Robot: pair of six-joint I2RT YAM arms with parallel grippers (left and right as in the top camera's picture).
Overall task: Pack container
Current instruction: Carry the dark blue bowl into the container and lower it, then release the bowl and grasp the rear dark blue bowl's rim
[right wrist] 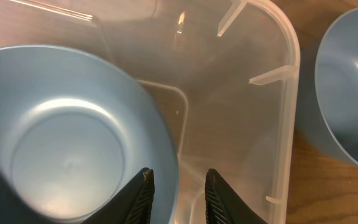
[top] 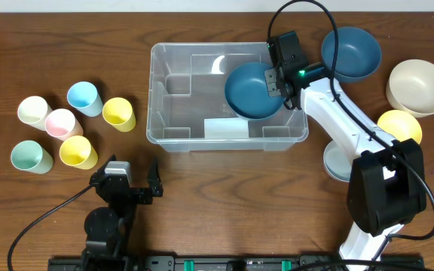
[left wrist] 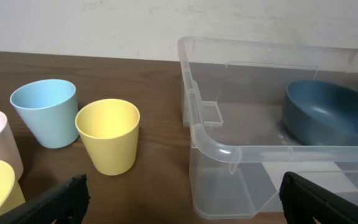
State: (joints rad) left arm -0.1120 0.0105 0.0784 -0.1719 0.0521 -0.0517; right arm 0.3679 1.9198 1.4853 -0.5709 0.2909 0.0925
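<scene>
My right tool (right wrist: 178,194) sits slightly parted around the blue bowl (right wrist: 73,143)'s rim inside the container (right wrist: 284,93) — left tool (left wrist: 182,186) wide open.

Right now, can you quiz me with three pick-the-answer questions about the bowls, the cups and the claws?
1. Where is the blue bowl at the right claw?
A in the clear bin
B under the table
C on the floor

2. How many cups stand left of the bin?
A three
B six
C nine

3. How is the left claw?
A shut on a cup
B shut on a bowl
C wide open and empty

Answers:
1 A, the bowl sits inside the bin's right end.
2 B, six cups show from above.
3 C, its fingers stand far apart with nothing between them.
</scene>
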